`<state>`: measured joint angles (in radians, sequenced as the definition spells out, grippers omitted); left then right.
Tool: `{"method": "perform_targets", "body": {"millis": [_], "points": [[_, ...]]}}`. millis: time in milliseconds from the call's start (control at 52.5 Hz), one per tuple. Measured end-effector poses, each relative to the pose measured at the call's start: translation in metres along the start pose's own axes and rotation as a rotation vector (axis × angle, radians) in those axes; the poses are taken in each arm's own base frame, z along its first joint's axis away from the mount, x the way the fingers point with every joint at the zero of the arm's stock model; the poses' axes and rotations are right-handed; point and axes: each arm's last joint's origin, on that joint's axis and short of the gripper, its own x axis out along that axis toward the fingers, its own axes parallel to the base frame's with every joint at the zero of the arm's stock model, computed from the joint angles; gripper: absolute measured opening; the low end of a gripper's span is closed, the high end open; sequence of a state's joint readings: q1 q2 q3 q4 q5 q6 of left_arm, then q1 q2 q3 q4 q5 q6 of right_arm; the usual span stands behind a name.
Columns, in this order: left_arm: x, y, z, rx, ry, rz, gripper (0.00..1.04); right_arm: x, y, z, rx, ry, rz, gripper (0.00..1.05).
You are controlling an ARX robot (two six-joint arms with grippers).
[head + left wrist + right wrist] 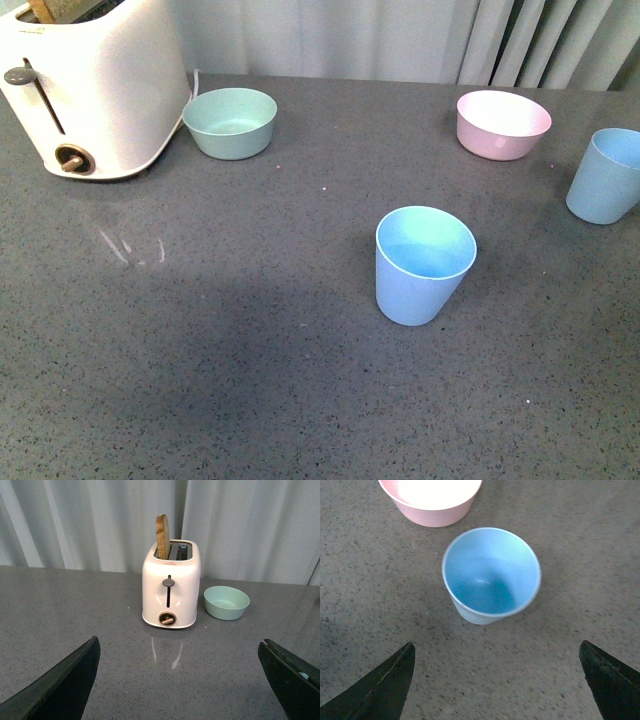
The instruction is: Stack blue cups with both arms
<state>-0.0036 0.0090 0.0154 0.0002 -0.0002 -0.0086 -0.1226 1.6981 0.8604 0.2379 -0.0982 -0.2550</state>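
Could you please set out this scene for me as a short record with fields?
Surface: dark grey speckled tabletop
Centre cup: light blue plastic tumbler, upright
Right-edge cup: matching light blue tumbler, upright, apart from the first
Toaster: white toaster, bread slice standing in one slot
Bowls: mint-green bowl beside the toaster; pink bowl near the right-edge cup
Left gripper: open, empty, facing the toaster
Right gripper: open, empty, a blue cup ahead of it
Stacking: not yet done

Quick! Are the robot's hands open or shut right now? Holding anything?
Left gripper: open, holding nothing.
Right gripper: open, holding nothing; a blue cup stands just ahead of it.
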Motion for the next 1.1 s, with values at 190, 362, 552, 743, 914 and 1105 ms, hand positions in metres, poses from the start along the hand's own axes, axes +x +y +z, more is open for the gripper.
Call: {"method": "perform_targets", "body": {"millis": [190, 362, 552, 743, 914, 1105], "points": [[0.0, 0.0, 0.0, 0.0, 0.0, 0.0, 0.96, 0.026, 0.013, 0.032, -0.042, -0.008, -0.005, 0.96], [0.0, 0.0, 0.0, 0.0, 0.0, 0.0, 0.96, 0.041, 0.022, 0.039, -0.059, 0.016, -0.005, 0.96], [0.0, 0.0, 0.0, 0.0, 0.0, 0.0, 0.96, 0.06, 0.033, 0.027, -0.063, 0.075, 0.016, 0.96], [0.0, 0.0, 0.0, 0.0, 0.0, 0.0, 0.96, 0.075, 0.036, 0.016, -0.041, 0.128, -0.001, 0.78], [0.0, 0.0, 0.0, 0.0, 0.0, 0.0, 0.96, 0.078, 0.031, 0.01, -0.024, 0.152, -0.01, 0.43], [0.0, 0.0, 0.0, 0.0, 0.0, 0.0, 0.96, 0.075, 0.022, 0.006, 0.0, 0.157, -0.003, 0.15]]}}
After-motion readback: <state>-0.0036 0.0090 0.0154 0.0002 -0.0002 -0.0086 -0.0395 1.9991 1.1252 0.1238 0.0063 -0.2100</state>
